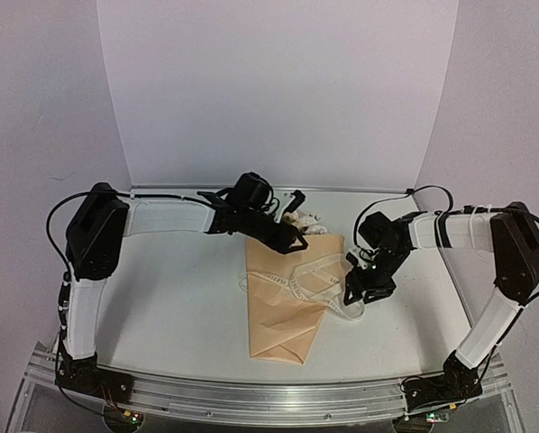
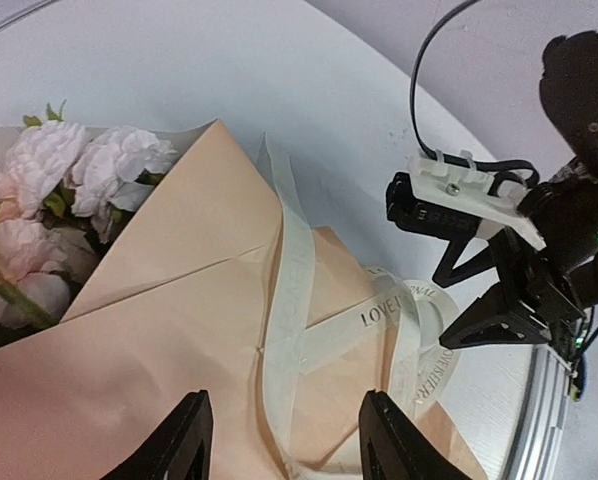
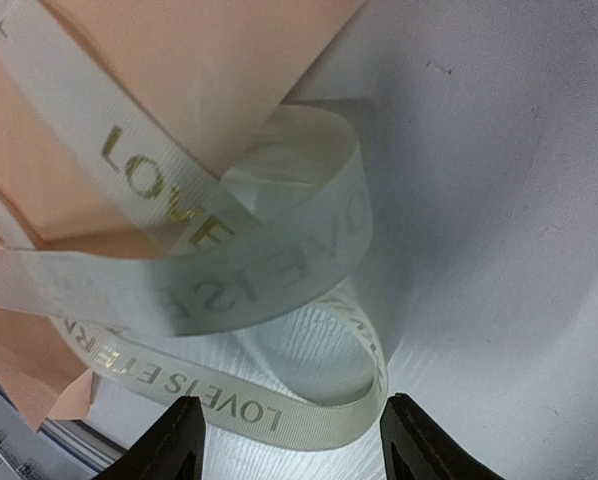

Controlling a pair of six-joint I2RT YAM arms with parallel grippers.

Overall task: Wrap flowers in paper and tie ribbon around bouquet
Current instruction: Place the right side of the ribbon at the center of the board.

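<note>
The bouquet lies in the middle of the table, its tan paper [image 1: 274, 317] folded into a cone with the point toward me. Pink and cream flowers [image 1: 304, 221] show at the far, wide end, and the flowers [image 2: 49, 200] fill the left of the left wrist view. The cream ribbon [image 1: 316, 278] with printed lettering lies looped across the cone and curls off its right edge. My left gripper [image 1: 296, 242] hovers open over the paper [image 2: 159, 330], with the ribbon [image 2: 284, 300] running between its fingers. My right gripper [image 1: 352, 296] stands open at the ribbon loop [image 3: 279, 420], not gripping it.
White backdrop panels close off the far side and both sides of the table [image 1: 179, 298]. An aluminium rail [image 1: 269, 397] runs along the near edge between the arm bases. The right arm's black cable [image 2: 419, 90] arches above its wrist.
</note>
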